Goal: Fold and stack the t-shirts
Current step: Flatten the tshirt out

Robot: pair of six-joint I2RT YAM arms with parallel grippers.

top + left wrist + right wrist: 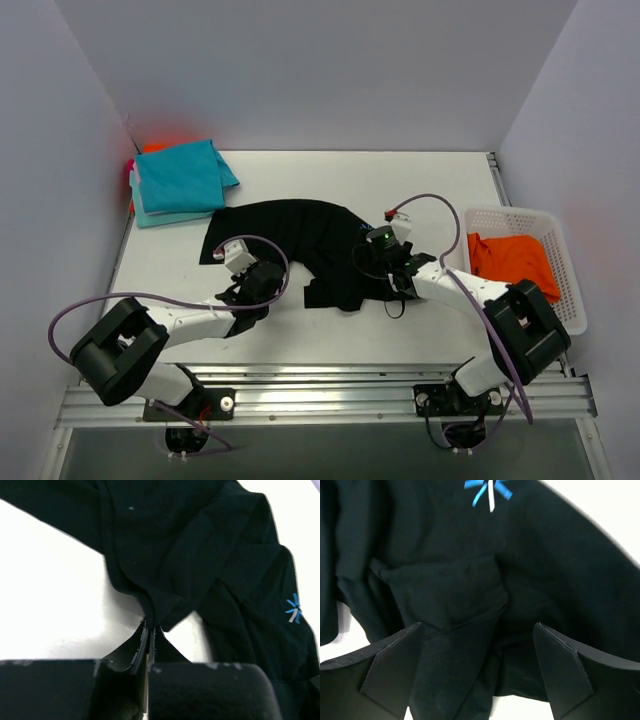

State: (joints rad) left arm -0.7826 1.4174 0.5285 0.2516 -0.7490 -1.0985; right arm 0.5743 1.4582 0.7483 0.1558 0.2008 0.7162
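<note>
Limp, light black cloth t-shirt [290, 230] at frame centre, likely best gripped at edges: left gripper [151, 630] pinches its edge, right gripper [477, 626] gapes above.

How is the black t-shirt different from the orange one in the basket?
The black t-shirt lies spread out and rumpled on the table; the orange t-shirt sits bunched in the white basket. The left gripper pinches the black one's edge and the open right gripper stands over it, while nothing touches the orange one. Both are soft cloth t-shirts.
</note>
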